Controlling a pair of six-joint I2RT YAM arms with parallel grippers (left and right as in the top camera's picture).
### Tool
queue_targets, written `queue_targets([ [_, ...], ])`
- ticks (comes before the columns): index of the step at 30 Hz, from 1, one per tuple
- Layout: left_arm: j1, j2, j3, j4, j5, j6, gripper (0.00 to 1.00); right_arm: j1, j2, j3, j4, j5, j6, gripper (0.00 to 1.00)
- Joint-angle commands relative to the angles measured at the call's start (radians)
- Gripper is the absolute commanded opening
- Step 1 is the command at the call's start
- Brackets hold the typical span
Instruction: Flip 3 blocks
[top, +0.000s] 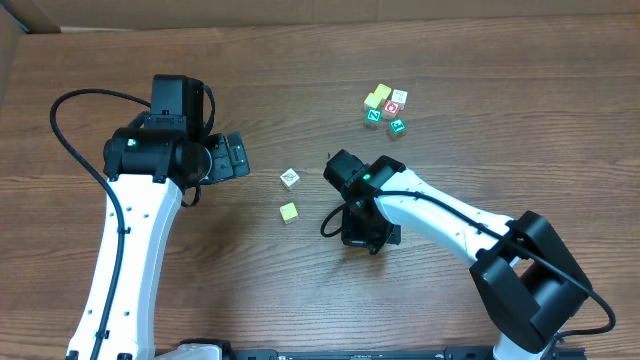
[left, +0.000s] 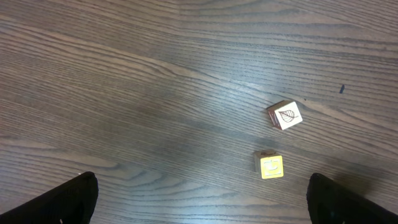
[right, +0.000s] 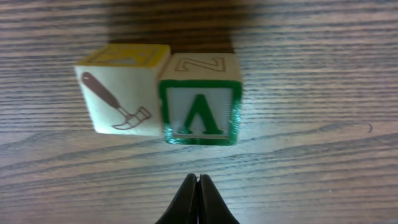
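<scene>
Two blocks sit before the right gripper (right: 198, 182) in its wrist view, yet I cannot find that pair from overhead. The right arm (top: 440, 215) and its wrist cover that stretch of the table (top: 480, 70), and the gripper's fingers cannot be made out from above either. In the left wrist view the left gripper (top: 236, 158) shows only two dark fingertips (left: 78, 199), cut off at the bottom corners. The cluster of cubes (top: 386, 108) at the far side of the table is too small to count surely or to read. Yellow, white and green faces show there, and one red face.

The right gripper's fingers are pressed together with nothing between them. Their tip points at the green A block (right: 200, 107), apart from it, with a strip of bare wood between. The hammer block (right: 118, 93), yellow on top, stands touching the green A block's side. Both rest flat on the wood.

The left gripper's jaws stand wide apart and hold nothing. Ahead of it lie the leaf block (left: 285, 115) and the yellow block (left: 270, 165), apart from each other. Both sit nearer the fingertip at the view's right corner, and neither lies between the fingers. From overhead these two lie on the open table between the two grippers, well apart from the far cluster.
</scene>
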Motion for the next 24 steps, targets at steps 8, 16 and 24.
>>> queue_targets([
  [8, 0.000, 0.002, 0.007, 0.003, -0.012, -0.013, 1.00, 0.032, -0.026, -0.006, 0.013, 0.047, 0.028, 0.04],
  [16, 0.000, 0.002, 0.007, 0.003, -0.012, -0.013, 1.00, 0.032, -0.026, -0.006, 0.010, 0.080, 0.042, 0.04],
  [24, 0.000, 0.002, 0.007, 0.003, -0.012, -0.013, 1.00, 0.032, -0.026, -0.006, 0.022, 0.085, 0.042, 0.04],
])
